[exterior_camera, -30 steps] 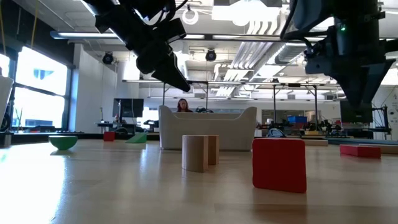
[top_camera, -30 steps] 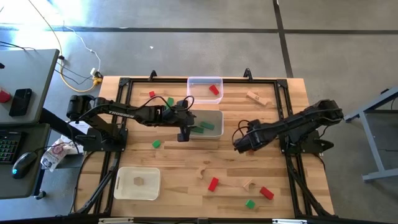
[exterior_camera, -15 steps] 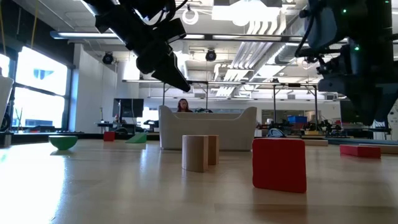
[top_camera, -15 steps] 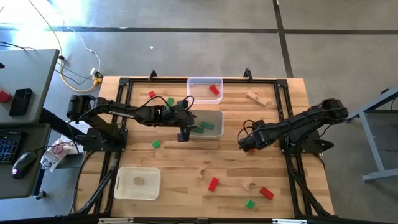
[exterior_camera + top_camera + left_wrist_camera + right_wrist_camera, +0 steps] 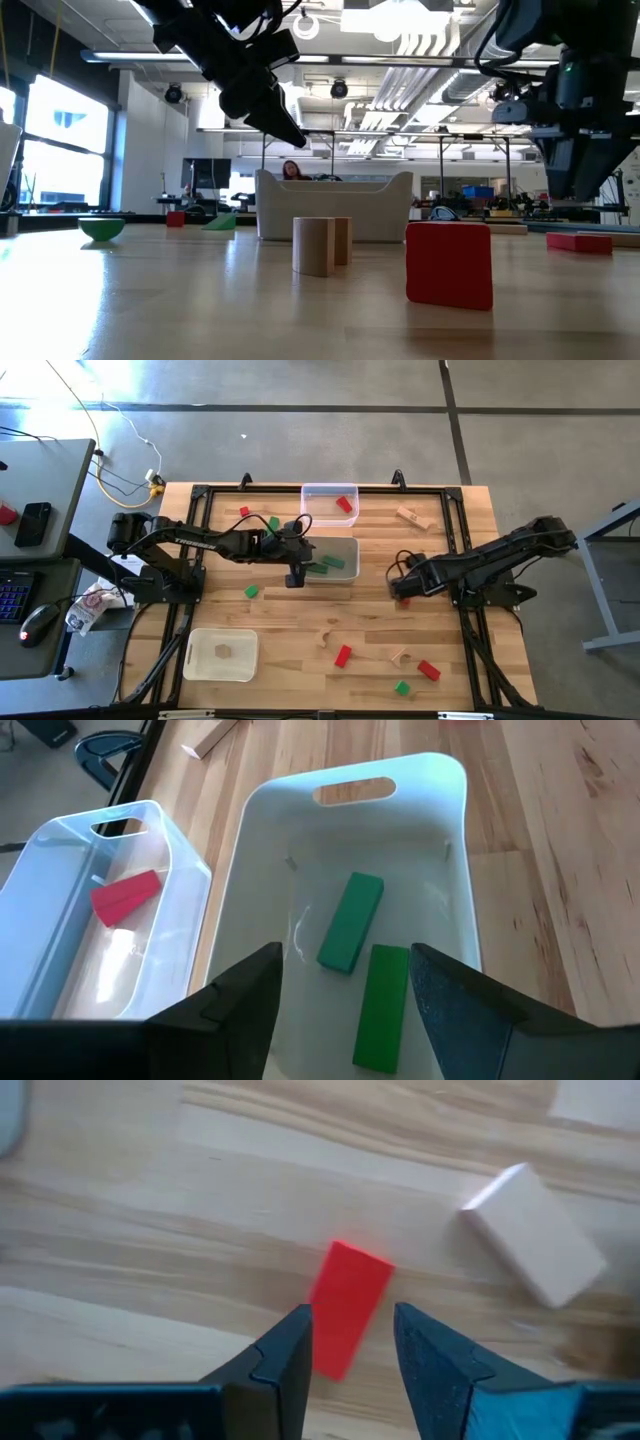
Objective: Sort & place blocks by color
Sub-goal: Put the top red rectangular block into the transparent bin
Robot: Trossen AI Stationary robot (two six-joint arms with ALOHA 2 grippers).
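Observation:
Red, green and plain wood blocks lie scattered on the table. My left gripper [image 5: 295,567] [image 5: 345,1010] hangs open over the near-left end of the white tray [image 5: 349,544], where two green bars [image 5: 350,920] [image 5: 382,1005] lie flat. My right gripper [image 5: 398,589] [image 5: 350,1355] is open and hovers above a red block [image 5: 347,1308] [image 5: 403,601] lying flat on the wood, with a finger to either side of it in the right wrist view. A light wood block [image 5: 535,1235] lies near it. In the low view the right gripper [image 5: 575,185] is clear of the tabletop.
A clear tray [image 5: 329,491] at the far edge holds a red block [image 5: 125,895]. A white tray [image 5: 222,656] near the left corner holds a wood block. Loose blocks: green [image 5: 251,591], red [image 5: 343,655], wood [image 5: 411,517], red [image 5: 428,670], green [image 5: 402,687].
My right gripper has come down a short way toward the red block, still open, turning as it went. The left arm and the blocks have kept still.

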